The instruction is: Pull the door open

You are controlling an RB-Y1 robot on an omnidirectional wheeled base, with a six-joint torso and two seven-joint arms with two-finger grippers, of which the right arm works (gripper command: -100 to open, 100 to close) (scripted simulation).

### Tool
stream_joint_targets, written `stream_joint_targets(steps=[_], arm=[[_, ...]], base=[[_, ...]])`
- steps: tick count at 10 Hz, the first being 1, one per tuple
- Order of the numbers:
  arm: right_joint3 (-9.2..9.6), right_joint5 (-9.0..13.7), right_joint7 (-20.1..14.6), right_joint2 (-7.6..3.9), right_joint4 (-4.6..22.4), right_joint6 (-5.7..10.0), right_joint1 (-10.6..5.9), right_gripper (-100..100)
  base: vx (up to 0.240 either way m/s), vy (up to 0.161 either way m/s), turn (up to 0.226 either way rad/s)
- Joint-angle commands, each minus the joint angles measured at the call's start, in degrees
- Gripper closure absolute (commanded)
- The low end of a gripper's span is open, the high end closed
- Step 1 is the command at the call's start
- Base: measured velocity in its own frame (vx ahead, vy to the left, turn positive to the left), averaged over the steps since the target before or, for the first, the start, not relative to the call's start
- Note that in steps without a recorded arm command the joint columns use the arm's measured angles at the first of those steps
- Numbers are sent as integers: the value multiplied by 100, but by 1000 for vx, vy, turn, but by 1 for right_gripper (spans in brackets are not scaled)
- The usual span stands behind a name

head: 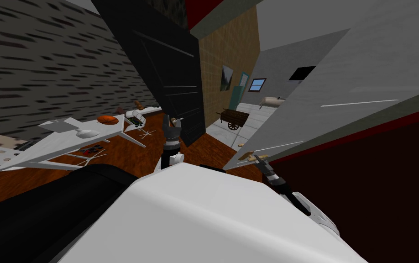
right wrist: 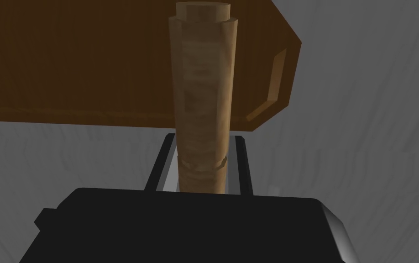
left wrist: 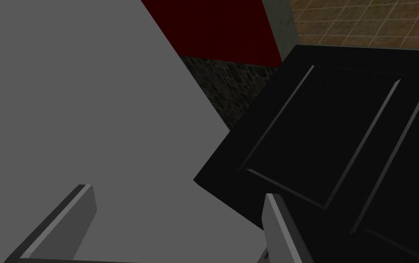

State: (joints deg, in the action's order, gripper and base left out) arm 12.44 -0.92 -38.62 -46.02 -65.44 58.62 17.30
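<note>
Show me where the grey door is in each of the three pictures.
Head view: the grey door stands ajar across the right side, right jaws shut on its wooden handle.
Left wrist view: the flat grey plane beside the black door, seemingly the same door.
Right wrist view: the grey surface behind the handle.
Shared landmarks: the handle links head and right wrist; the black door links head and left wrist.

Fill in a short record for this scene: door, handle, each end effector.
Door: grey door, standing ajar
Handle: wooden handle, on a brown plate
Right end effector: shut on the handle's sides
Left end effector: open, holding nothing, raised near a black door
</note>
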Motion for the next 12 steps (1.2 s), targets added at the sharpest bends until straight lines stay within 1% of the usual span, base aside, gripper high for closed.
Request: stream_joint_targets(steps=[1, 6, 7, 10, 11, 12], arm=[[89, -61, -25, -40, 113, 286, 109, 100], [139, -126, -68, -249, 423, 1058, 320, 100], [139, -126, -68, -249, 423, 1058, 320, 100], [160, -147, -76, -361, 585, 1449, 427, 100], [53, -33, -52, -326, 814, 1619, 516, -100], [12, 13, -35, -316, 924, 1732, 584, -100]], base=[[1, -12, -5], [-28, -14, 6], [-30, -14, -2], [-41, -24, 23], [37, 46, 39], [109, 93, 47]])
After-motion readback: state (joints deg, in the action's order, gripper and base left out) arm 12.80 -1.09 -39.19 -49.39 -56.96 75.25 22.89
